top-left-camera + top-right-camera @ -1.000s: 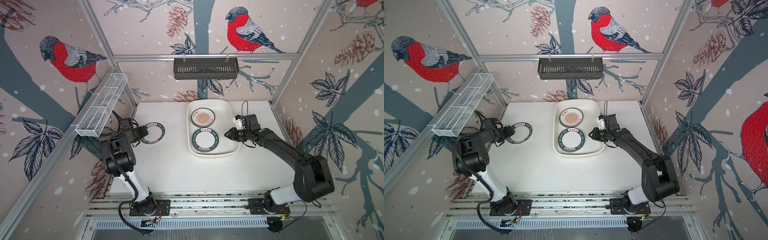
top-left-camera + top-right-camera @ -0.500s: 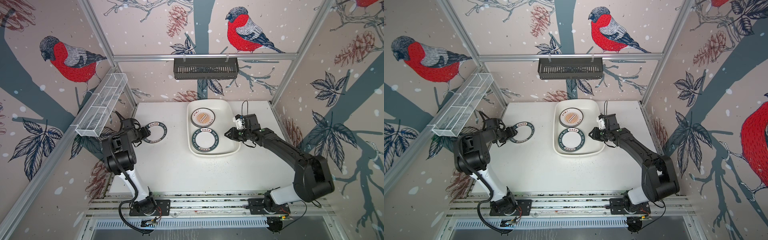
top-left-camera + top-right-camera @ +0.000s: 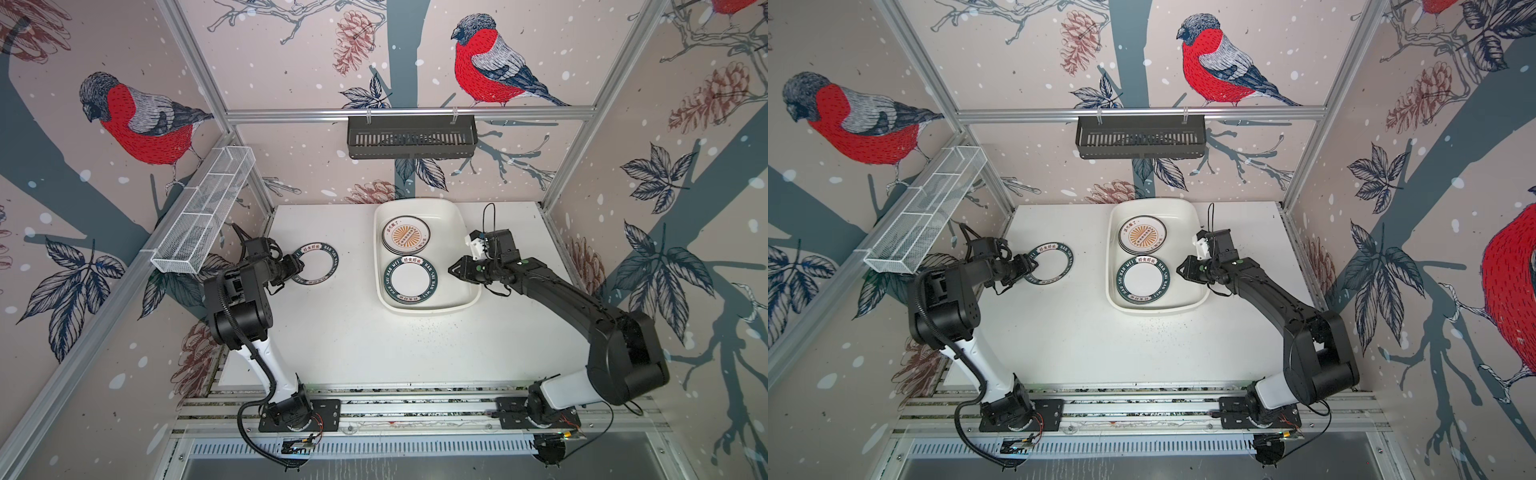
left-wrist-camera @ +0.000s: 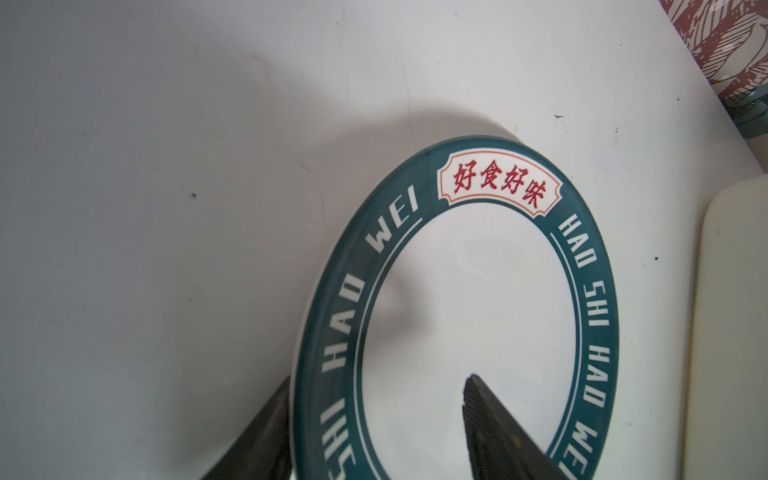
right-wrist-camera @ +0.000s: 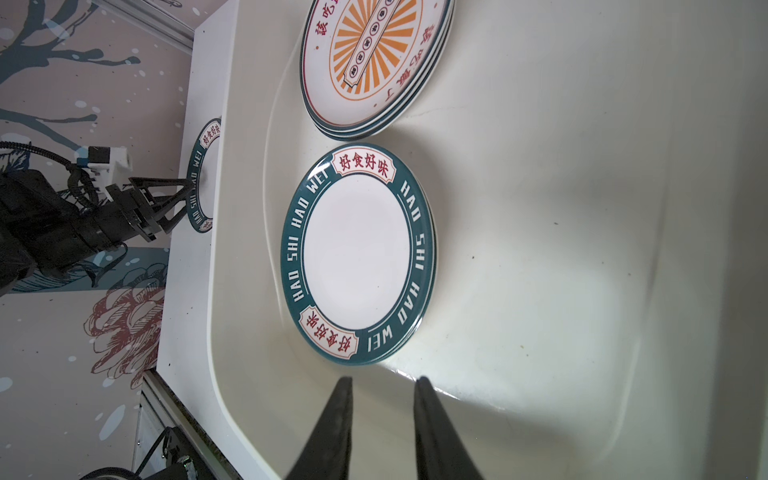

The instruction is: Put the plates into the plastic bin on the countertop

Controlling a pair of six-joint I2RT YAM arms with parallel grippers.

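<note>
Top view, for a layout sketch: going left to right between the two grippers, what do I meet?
In order: left gripper → teal-rimmed plate on the countertop → plastic bin, left wall → teal-rimmed plate inside it → right gripper.

We count 2 lettered-rim plates showing: 1 loose plate [image 3: 314,263] on the countertop [image 3: 374,345] and 1 binned plate [image 3: 409,277]. 1 sunburst plate [image 3: 405,235] tops a stack showing 3 rims. We also count 1 plastic bin [image 3: 449,232], 1 black basket [image 3: 411,137] and 1 wire tray [image 3: 203,216].
</note>
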